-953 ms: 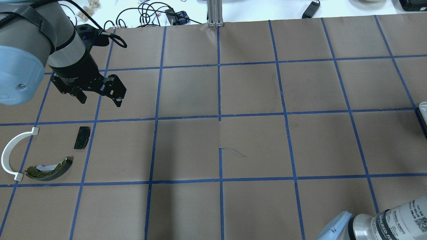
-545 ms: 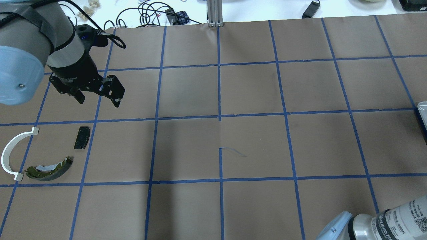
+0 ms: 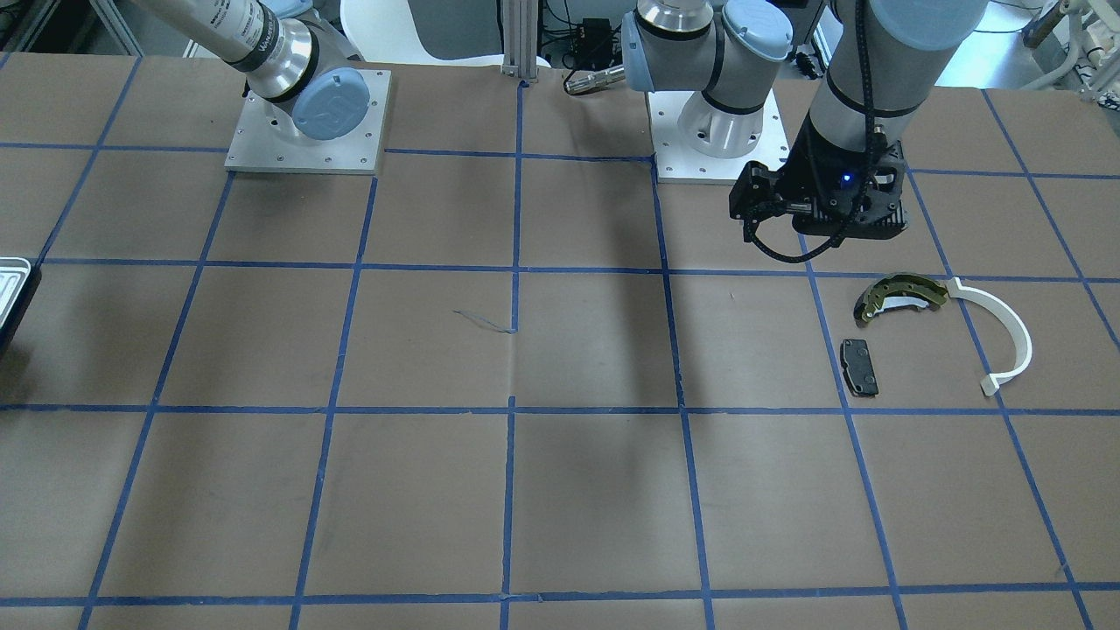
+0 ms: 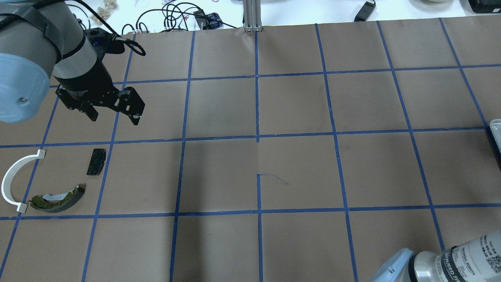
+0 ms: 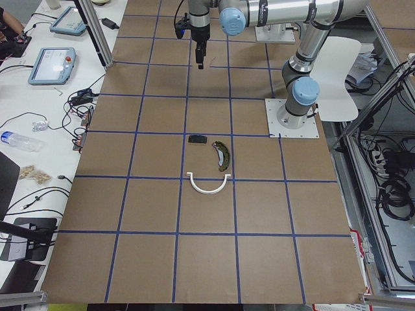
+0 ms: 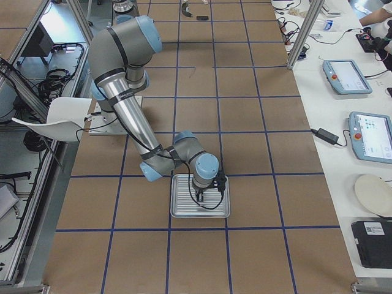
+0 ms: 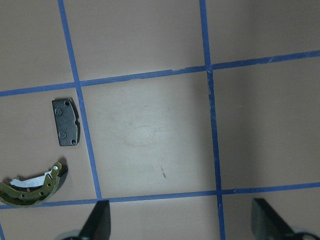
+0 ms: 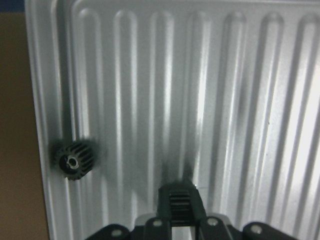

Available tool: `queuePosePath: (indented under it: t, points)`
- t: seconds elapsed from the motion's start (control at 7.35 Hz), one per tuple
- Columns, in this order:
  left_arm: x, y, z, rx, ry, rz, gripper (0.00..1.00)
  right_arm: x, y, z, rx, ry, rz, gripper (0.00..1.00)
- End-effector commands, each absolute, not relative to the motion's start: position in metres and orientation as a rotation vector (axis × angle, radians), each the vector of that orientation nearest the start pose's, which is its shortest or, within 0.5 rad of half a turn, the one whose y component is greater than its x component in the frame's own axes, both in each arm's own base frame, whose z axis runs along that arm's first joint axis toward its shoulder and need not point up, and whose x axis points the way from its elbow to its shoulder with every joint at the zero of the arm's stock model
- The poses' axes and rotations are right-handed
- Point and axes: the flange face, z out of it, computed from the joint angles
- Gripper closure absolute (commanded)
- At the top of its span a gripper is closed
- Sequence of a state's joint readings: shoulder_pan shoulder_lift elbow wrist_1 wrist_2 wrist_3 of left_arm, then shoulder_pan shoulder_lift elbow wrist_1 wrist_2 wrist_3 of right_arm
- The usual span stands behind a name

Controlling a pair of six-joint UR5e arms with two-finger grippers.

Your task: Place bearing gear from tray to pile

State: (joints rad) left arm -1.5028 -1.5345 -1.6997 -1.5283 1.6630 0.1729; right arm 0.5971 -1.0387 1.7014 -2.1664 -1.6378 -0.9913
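The bearing gear (image 8: 73,161) is a tiny black toothed wheel with a pale centre hole. It lies in the ridged tray (image 8: 225,100), against the wall on the right wrist view's left. The right gripper (image 8: 179,196) hovers nearby, jaws seemingly pinching a second gear. The left gripper (image 4: 114,116) hangs spread wide near the pile (image 4: 58,197).

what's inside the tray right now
One small black bearing gear lies on the tray, on its ridged floor beside one wall. The right gripper hangs over the tray with what looks like a second gear pinched between its fingertips. The floor beneath the gripper is partly hidden.
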Motion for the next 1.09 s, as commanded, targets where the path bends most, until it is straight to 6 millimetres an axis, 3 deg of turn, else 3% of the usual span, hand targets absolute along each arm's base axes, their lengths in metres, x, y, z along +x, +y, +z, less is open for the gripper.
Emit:
queuePosePath:
  t: [0.0,0.14,0.27,0.41,0.54,0.68,0.95]
  points:
    - [-0.091,-0.477,0.447,0.160,3.051,0.094,0.00,-0.430,-0.449,0.216,-0.035,3.191,0.214,1.00]
    - [-0.091,-0.477,0.446,0.163,3.051,0.096,0.00,-0.409,-0.465,0.244,-0.099,3.234,0.173,1.00]
    - [-0.092,-0.477,0.446,0.163,3.052,0.098,0.00,-0.362,-0.490,0.284,-0.171,3.294,0.107,1.00]
    - [-0.092,-0.477,0.446,0.163,3.052,0.096,0.00,-0.301,-0.515,0.316,-0.189,3.304,0.070,1.00]
    - [-0.093,-0.477,0.446,0.165,3.052,0.096,0.00,-0.229,-0.538,0.333,-0.169,3.299,0.056,1.00]
    - [-0.091,-0.477,0.447,0.160,3.051,0.091,0.00,-0.145,-0.560,0.330,-0.193,3.272,0.093,1.00]
    - [-0.091,-0.477,0.448,0.167,3.052,0.089,0.00,0.016,-0.574,0.330,-0.209,3.262,0.073,1.00]
